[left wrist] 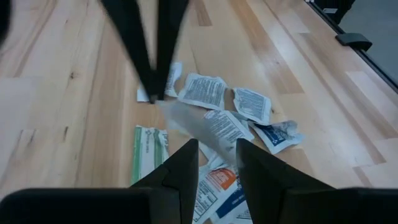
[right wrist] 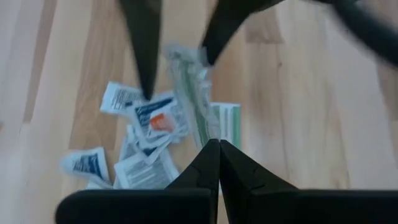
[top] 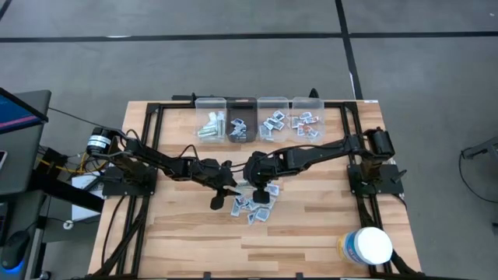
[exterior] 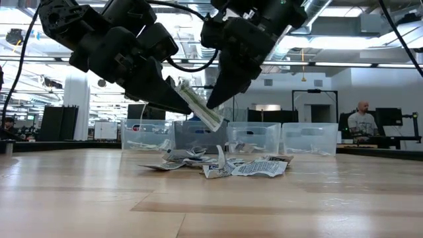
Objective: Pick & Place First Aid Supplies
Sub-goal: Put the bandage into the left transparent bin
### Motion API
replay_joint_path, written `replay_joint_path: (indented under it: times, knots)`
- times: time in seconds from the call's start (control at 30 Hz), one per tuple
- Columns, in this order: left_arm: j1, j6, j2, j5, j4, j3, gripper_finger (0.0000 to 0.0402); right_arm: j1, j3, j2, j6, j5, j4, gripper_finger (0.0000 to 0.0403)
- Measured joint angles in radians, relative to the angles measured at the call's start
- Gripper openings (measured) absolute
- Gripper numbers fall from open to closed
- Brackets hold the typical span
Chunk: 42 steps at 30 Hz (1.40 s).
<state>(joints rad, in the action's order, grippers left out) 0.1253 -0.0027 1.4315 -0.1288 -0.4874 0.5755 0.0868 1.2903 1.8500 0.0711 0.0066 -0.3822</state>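
A long pale strip packet with green print (exterior: 200, 109) hangs tilted above the pile of first aid supplies (exterior: 218, 165), between my two grippers. My right gripper (right wrist: 219, 148) is shut on one end of it. My left gripper (left wrist: 216, 146) stands open, with the strip's other end (right wrist: 181, 59) between its two fingers (right wrist: 147, 74). The pile of small white packets with blue and red print (top: 253, 206) lies flat mid-table. Another green-print strip (left wrist: 149, 152) lies at the pile's edge. My left gripper has the strip's upper end (right wrist: 186, 62) between its spread fingers; one finger (right wrist: 147, 74) stands clear of it, and whether the other touches it I cannot tell. My right gripper pinches the strip near its lower end (right wrist: 208, 137) between its two shut fingers, slanting down from the table's right. The strip is lifted clear of the pile and tilted, its short free tail (exterior: 218, 125) below the fingers.
Three clear bins (top: 257, 120) and a dark one, second from the left, stand in a row at the far edge, each with some supplies inside. A large white round tub (top: 367, 245) stands at the near right corner. Bare wood lies on the near side of the pile (top: 233, 249).
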Motion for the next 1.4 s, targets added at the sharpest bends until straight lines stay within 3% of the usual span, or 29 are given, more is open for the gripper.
replay_joint_path:
  times: [0.3, 0.63, 1.1, 1.4]
  knots:
    - [0.001, -0.008, 0.000, 0.024, -0.007, 0.000, 0.0108, 0.002, 0.000, 0.000, 0.035, -0.010, 0.084, 0.0000]
    - [0.001, -0.061, 0.000, 0.152, -0.023, 0.000, 0.0108, 0.027, 0.000, 0.000, 0.053, -0.007, 0.068, 0.0000]
    - [0.005, -0.137, 0.000, 0.158, -0.040, 0.000, 0.0108, 0.028, 0.000, 0.000, 0.077, -0.017, -0.002, 0.0000]
    - [0.005, -0.137, 0.000, 0.157, -0.043, 0.000, 0.0108, 0.032, 0.000, 0.000, 0.079, -0.083, -0.029, 0.0000]
